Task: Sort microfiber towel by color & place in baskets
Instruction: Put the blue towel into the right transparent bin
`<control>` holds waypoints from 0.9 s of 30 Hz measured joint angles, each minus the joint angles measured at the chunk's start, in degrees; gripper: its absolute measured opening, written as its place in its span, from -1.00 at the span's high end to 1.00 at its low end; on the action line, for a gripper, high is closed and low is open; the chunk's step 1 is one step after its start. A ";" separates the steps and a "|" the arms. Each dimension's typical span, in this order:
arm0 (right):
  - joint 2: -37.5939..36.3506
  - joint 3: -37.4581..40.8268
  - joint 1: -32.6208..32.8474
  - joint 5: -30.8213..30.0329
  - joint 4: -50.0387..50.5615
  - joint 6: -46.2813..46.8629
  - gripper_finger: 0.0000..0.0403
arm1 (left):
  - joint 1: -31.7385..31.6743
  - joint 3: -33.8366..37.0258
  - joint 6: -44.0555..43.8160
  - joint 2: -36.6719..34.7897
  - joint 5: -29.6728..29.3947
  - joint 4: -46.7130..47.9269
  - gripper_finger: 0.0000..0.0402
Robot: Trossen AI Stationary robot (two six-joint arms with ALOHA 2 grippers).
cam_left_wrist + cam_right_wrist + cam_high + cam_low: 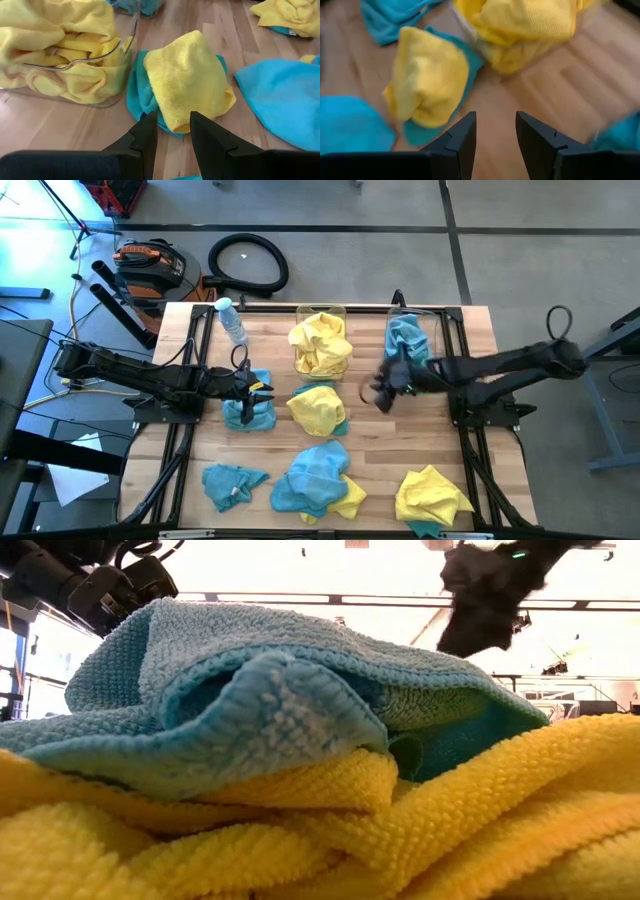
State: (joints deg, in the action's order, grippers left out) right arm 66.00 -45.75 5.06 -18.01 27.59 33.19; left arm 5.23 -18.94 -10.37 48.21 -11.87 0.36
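The left end effector point(262, 392) hangs over a teal towel point(250, 412) on the counter's point(400, 440) left side, its fingers point(145, 142) spread with nothing between them. Just ahead of it lies a yellow towel point(187, 80) on top of a teal one, beside the clear basket of yellow towels point(320, 340). The right end effector point(385, 392) hovers over bare wood between that middle pile and the basket holding teal cloth point(408, 335); its fingers point(462, 140) are also apart and empty. The right wrist view is smeared, so edges there are hard to read. In the low view a teal and yellow heap point(315, 480) fills nearly the whole picture. More towels lie along the near edge: a teal one point(230, 480) and a yellow one point(432, 495). A small bottle point(232, 322) stands by the far left corner
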 joint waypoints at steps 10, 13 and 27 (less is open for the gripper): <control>-7.22 14.24 20.61 -12.08 -1.75 20.14 0.34 | 0.00 -6.67 -5.61 0.04 -5.36 14.65 0.48; -7.13 17.05 24.03 -14.59 -3.79 24.02 0.34 | 0.00 -10.29 -8.25 0.09 -7.22 22.25 0.48; -7.11 20.41 27.67 -23.29 -5.67 27.05 0.34 | -0.02 -9.09 -28.54 11.81 -2.90 39.07 0.48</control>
State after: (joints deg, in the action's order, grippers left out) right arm 58.88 -25.34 32.73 -41.30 21.92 60.24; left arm 5.21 -28.03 -38.92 60.01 -14.76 39.43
